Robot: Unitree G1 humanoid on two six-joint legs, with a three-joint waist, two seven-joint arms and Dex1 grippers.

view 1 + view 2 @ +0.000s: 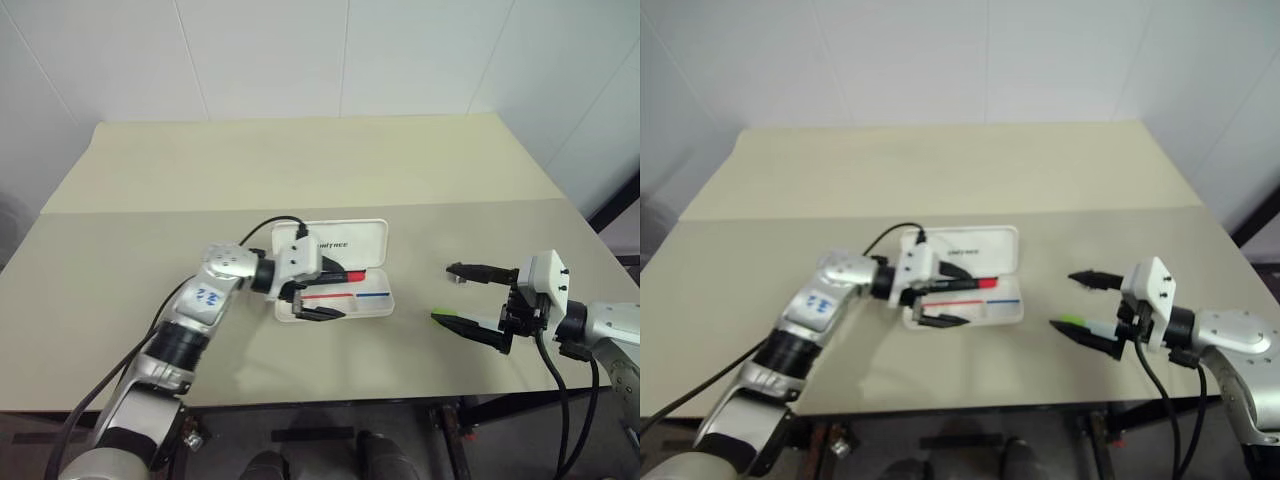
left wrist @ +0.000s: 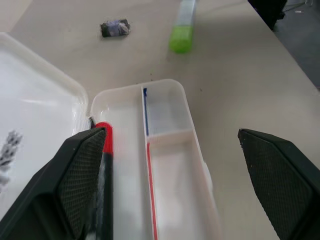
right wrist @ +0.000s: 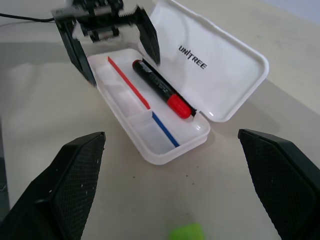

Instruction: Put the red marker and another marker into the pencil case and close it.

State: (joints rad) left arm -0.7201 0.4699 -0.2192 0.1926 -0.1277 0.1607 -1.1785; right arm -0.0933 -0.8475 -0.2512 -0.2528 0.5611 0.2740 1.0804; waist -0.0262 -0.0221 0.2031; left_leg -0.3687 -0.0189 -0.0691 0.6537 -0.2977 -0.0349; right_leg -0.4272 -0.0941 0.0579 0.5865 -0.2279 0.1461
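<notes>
The white pencil case (image 1: 350,240) lies open at the middle of the table, lid tipped back. The red marker (image 3: 162,92) rests inside its tray, in the long compartment beside the hinge, red cap toward the right. My left gripper (image 1: 335,293) hovers open over the tray's left end, with nothing between its fingers (image 2: 82,170). The other marker, a green-capped highlighter (image 1: 445,319), lies on the table to the right of the case. My right gripper (image 1: 452,296) stands open over it, and the green cap (image 3: 187,232) shows low between its fingers.
A small dark scrap (image 2: 115,27) lies on the table (image 1: 300,170) close to the right gripper's far finger. The table's front edge runs beneath the left arm, and a white wall stands behind the table.
</notes>
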